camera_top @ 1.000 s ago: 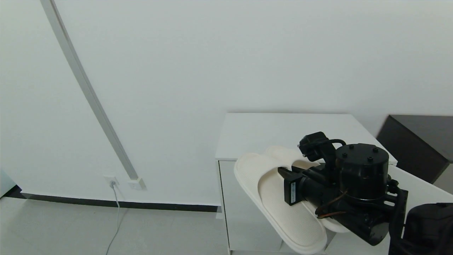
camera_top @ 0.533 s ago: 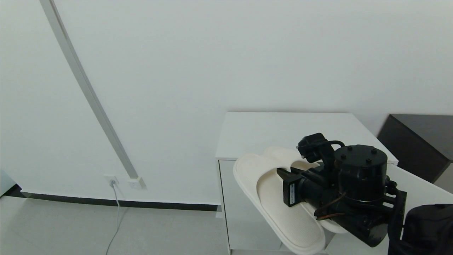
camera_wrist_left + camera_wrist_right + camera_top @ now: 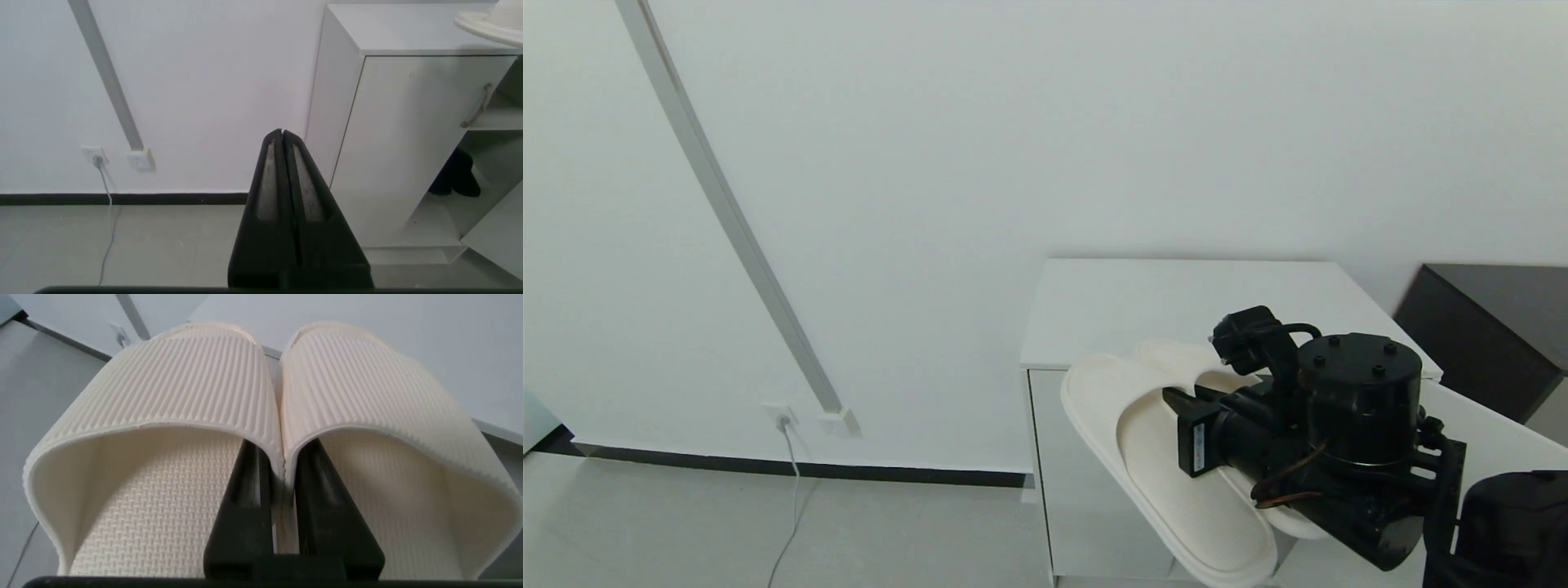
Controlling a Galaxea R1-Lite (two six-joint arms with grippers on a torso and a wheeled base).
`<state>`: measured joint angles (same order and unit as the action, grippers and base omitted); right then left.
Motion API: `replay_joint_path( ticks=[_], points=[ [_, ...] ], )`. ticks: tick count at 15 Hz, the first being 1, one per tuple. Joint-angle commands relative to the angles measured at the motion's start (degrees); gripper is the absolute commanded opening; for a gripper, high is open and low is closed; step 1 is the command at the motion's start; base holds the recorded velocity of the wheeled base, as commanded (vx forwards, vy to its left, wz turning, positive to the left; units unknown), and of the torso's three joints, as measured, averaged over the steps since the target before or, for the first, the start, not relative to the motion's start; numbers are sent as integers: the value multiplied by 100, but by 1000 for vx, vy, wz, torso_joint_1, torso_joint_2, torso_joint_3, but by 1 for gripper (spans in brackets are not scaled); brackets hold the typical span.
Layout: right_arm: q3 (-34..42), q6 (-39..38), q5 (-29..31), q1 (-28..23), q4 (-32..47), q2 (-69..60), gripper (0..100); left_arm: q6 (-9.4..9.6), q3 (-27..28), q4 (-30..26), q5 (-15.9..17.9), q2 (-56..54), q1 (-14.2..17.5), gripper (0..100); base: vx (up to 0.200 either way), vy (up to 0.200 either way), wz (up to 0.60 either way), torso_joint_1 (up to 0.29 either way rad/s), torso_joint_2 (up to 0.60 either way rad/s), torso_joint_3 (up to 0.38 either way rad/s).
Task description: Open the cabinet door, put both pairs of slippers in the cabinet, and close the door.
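The black right arm [image 3: 1347,457] has a screw-topped cylindrical joint [image 3: 1357,367], thin cables [image 3: 1286,483] and a white label [image 3: 1197,447].

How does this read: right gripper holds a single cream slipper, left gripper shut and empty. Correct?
Not quite. The right gripper holds two cream slippers, side by side, as the right wrist view shows. The left gripper is shut and empty.

Cream ribbed slippers [image 3: 1168,465], side by side and tilted, are clamped by their inner strap edges in the right pincer [image 3: 278,469], just before the white cabinet [image 3: 1176,302]. Its door [image 3: 1494,425] stands open.
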<state>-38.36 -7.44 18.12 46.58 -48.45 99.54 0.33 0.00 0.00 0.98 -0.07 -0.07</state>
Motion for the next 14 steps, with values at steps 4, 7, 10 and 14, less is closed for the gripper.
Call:
replay_joint_path(
  ticks=[4, 7, 10, 14],
  points=[
    [356, 14, -1, 53, 19, -426, 0, 2, 0, 0, -1, 7, -1, 0, 0, -200, 0, 2, 4, 4],
    [628, 14, -10, 273, 72, -760, 0, 2, 0, 0, -1, 7, -1, 0, 0, -200, 0, 1, 4, 2],
    [962, 5, -10, 510, 160, -1050, 0, 2, 0, 0, -1, 7, -1, 0, 0, -200, 0, 4, 4, 2],
    [1015, -3, -19, 624, 169, -1200, 0, -7, 0, 0, -1, 7, -1, 0, 0, -200, 0, 1, 2, 4]
  ],
)
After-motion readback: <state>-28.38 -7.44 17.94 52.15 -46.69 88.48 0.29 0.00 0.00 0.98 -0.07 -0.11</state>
